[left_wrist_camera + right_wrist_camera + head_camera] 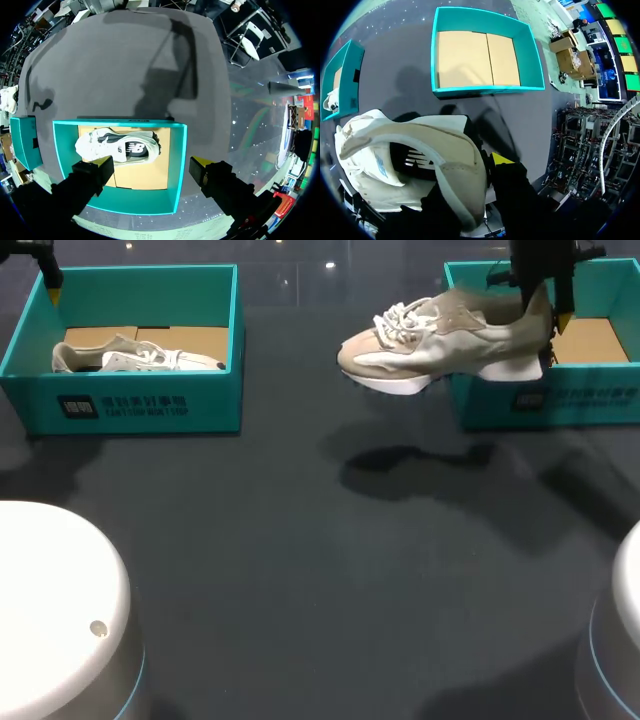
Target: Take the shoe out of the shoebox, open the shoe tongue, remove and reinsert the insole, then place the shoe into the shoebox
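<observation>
- The bench (320, 570) is dark grey and fills the head view from the middle down. The shoe's shadow falls on it right of centre.
- The left box (140, 405) is teal and sits in the upper left of the head view. The right box (560, 400), the same teal, sits in the upper right and shows you a bare cardboard floor.
- The shoe (440, 340) is beige and white and is held off the bench in the upper middle-right. Its sole is down and its toe points left. In the frame its heel end crosses the right box's left corner.
- The other shoe (140, 358) lies in the left box on the cardboard floor.
- Your right claw (545, 320) comes down from the top right edge and is clamped on the shoe's heel. One yellow tip is outside the collar; the other finger is hidden inside.
- Your left claw (152, 165) hovers above the left box with its fingers spread wide and nothing between them.
</observation>
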### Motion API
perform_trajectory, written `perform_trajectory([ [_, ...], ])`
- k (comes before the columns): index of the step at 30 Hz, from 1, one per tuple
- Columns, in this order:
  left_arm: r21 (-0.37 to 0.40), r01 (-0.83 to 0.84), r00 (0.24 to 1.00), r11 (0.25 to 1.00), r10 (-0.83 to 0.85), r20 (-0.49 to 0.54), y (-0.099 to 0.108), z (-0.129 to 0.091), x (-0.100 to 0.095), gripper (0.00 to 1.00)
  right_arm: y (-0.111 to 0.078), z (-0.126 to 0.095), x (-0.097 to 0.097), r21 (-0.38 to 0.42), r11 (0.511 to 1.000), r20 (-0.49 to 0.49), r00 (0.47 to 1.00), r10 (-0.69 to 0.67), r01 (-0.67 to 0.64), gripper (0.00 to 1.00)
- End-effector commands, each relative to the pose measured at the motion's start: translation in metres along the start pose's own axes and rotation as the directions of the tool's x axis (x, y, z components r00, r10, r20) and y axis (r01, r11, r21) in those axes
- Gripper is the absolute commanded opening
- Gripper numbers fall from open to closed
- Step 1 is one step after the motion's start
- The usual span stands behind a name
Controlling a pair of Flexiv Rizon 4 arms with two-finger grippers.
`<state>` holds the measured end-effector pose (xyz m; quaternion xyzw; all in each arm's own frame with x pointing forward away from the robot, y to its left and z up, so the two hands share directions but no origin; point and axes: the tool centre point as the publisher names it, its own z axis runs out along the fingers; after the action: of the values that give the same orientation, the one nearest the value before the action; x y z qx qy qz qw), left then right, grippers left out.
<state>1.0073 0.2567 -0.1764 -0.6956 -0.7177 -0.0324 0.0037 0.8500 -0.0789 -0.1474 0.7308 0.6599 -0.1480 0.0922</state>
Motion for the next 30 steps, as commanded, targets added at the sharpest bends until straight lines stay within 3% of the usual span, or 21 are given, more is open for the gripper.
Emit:
perform_trajectory([
  [1,0.000,-0.001,1.000,1.000,0.001,-0.001,0.000,0.000,0.000,1.00,-0.051,-0.001,0.005,-0.231,0.973,-0.011,1.000,0.002,-0.004,0.00],
  [10,0.000,-0.001,1.000,1.000,0.001,-0.001,0.000,0.000,0.000,1.00,-0.112,0.016,0.049,-0.250,0.968,-0.007,1.000,-0.005,0.003,0.00],
  [14,0.000,-0.001,1.000,1.000,0.001,-0.001,0.000,0.000,0.000,1.00,-0.129,0.028,0.071,-0.260,0.965,0.013,1.000,-0.021,0.023,0.00],
  [21,0.000,-0.001,1.000,1.000,0.001,-0.001,0.000,0.000,0.000,1.00,-0.142,0.050,0.104,-0.257,0.965,-0.004,0.999,-0.046,0.043,0.00],
  [30,0.000,-0.001,1.000,1.000,0.001,-0.001,0.000,0.000,0.000,1.00,-0.134,0.067,0.129,-0.194,0.981,-0.043,0.999,0.001,-0.009,0.00],
])
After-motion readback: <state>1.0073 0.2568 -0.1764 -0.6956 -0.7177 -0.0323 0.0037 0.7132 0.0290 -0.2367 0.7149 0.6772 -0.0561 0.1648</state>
